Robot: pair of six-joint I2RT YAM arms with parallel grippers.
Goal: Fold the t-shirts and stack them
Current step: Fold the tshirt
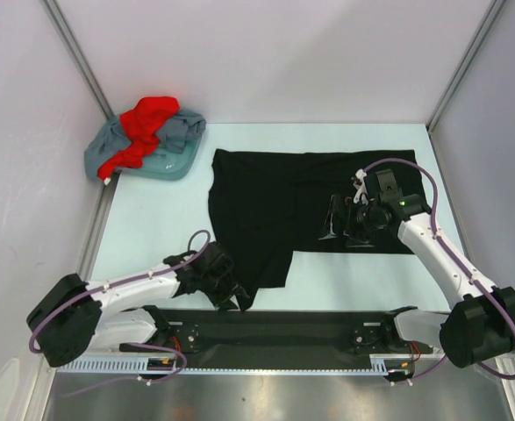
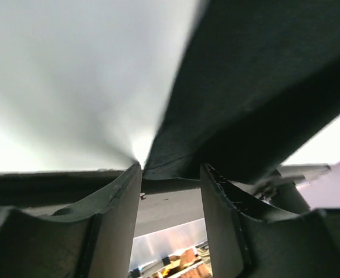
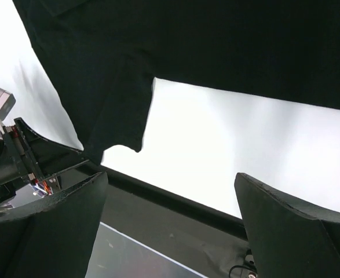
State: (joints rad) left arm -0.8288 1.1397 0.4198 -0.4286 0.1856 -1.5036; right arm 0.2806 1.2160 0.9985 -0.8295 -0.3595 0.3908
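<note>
Black t-shirt [image 1: 275, 197] lies flat on the desk [image 1: 152, 219], long axis left-right. Its near-left flap points into the parted left end effector [image 2: 170, 171]. Right end effector [image 3: 171, 175] gapes wide over the shirt's near edge.

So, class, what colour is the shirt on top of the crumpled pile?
It's a bright red t-shirt, clearest in the top external view.

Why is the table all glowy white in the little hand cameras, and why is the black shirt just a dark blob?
Left wrist view: bright light washes out the table, and the black t-shirt is so close that it looks soft and blurry. Right wrist view: the table glares white too, and the shirt is too dark to show folds. Top view: the light is even and the shirt's outline is sharp.
</note>
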